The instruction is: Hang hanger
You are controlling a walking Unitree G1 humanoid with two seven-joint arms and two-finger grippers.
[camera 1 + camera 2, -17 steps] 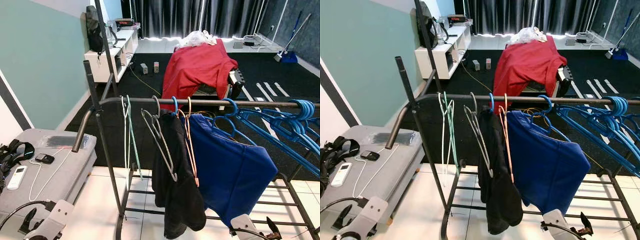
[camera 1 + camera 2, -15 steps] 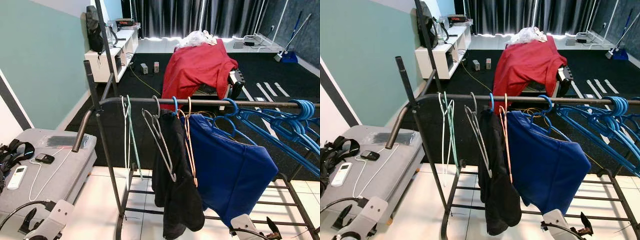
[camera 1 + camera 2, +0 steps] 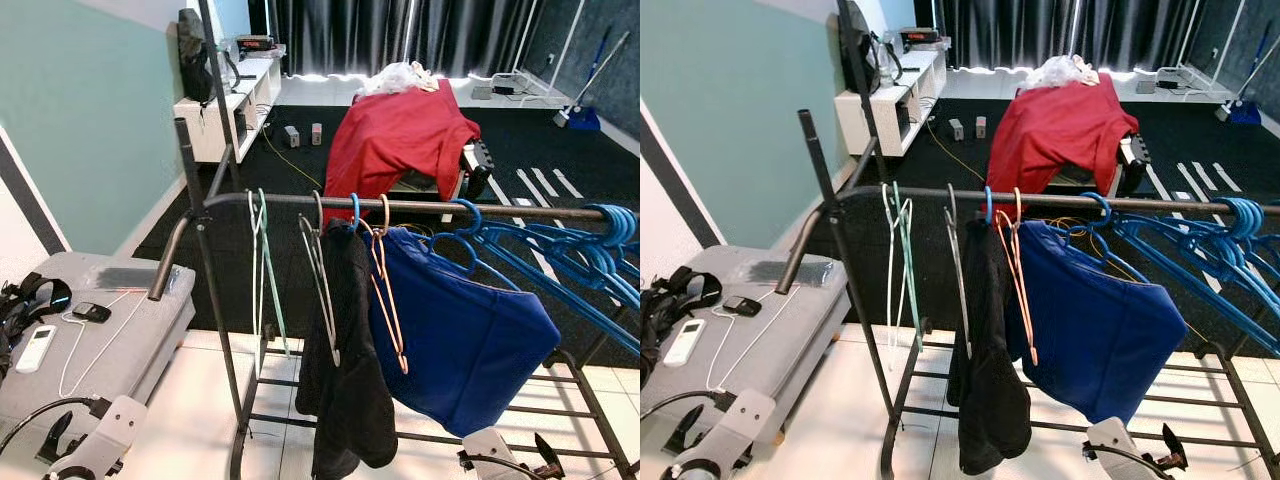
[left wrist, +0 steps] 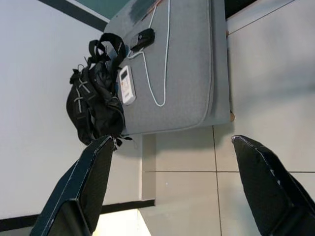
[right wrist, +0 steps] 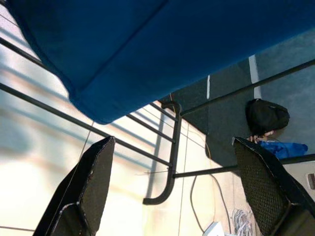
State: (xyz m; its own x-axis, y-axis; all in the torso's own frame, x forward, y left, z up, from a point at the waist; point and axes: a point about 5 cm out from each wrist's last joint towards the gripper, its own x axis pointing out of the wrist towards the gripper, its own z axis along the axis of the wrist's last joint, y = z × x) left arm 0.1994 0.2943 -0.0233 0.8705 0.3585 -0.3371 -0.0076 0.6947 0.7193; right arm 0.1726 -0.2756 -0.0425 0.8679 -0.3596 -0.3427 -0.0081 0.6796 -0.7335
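A dark clothes rail (image 3: 420, 207) crosses in front of me. From left to right it carries pale green and white hangers (image 3: 258, 250), a bare grey hanger (image 3: 320, 285), a black garment (image 3: 345, 390), an orange hanger (image 3: 390, 300), a blue shirt (image 3: 465, 340) and several blue hangers (image 3: 595, 250). My left gripper (image 3: 55, 442) hangs low at the left, over the tiled floor. The left wrist view shows that gripper (image 4: 171, 140) open and holding nothing. My right gripper (image 3: 545, 458) hangs low under the blue shirt. In the right wrist view this gripper (image 5: 172, 141) is also open and holds nothing.
A grey cushioned bench at the left holds a white remote (image 3: 35, 348), a black bag (image 3: 25, 305) and a cable. The rack's lower bars (image 3: 580, 410) run near the floor. Behind the rack stand a red-draped chair (image 3: 395, 135) and a white shelf (image 3: 225, 110).
The view has shifted slightly. The grey hanger, orange hanger and black garment have swung on the rail, and the grey hanger now shows nearly edge-on. Both arms hang as before.
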